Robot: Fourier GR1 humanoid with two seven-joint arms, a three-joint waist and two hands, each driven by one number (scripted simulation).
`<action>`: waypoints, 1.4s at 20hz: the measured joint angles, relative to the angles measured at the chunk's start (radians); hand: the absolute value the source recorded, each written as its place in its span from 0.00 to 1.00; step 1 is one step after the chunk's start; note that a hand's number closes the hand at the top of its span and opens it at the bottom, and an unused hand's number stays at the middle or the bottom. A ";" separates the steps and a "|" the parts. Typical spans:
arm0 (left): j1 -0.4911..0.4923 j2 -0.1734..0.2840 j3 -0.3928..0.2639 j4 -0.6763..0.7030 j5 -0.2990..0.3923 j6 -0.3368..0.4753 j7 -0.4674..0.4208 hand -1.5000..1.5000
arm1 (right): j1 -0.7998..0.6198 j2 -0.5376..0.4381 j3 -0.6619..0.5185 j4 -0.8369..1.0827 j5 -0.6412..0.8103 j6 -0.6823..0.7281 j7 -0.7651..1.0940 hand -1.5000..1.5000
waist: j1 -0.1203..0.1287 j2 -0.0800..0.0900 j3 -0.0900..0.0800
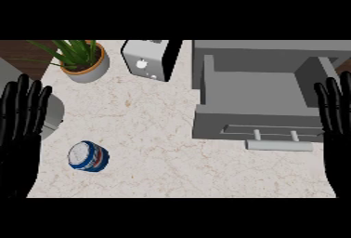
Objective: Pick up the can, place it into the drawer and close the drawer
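While both hands' fingers straight, holding nothing, can (pixel 88 156) stands upright, top facing up.

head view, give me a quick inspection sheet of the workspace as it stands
surface: pale marbled counter, dark wood strip at the top left corner.
job's things: blue and white can standing upright on the counter at lower left, untouched; grey drawer at the right, pulled open, nothing seen inside, handle facing the robot.
clutter: potted plant at top left; toaster beside it; a grey object partly hidden behind the left hand.
hands: left hand open at the left edge, fingers up, resting; right hand open at the right edge, likewise; neither touches anything.
cables: nothing seen.
surroundings: nothing seen beyond the counter.
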 measured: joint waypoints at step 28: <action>0.317 -0.108 -0.306 -0.132 -0.769 0.985 0.673 0.00 | 0.128 -0.009 -0.099 0.003 -0.056 -0.015 0.211 0.00 | -0.033 0.001 -0.005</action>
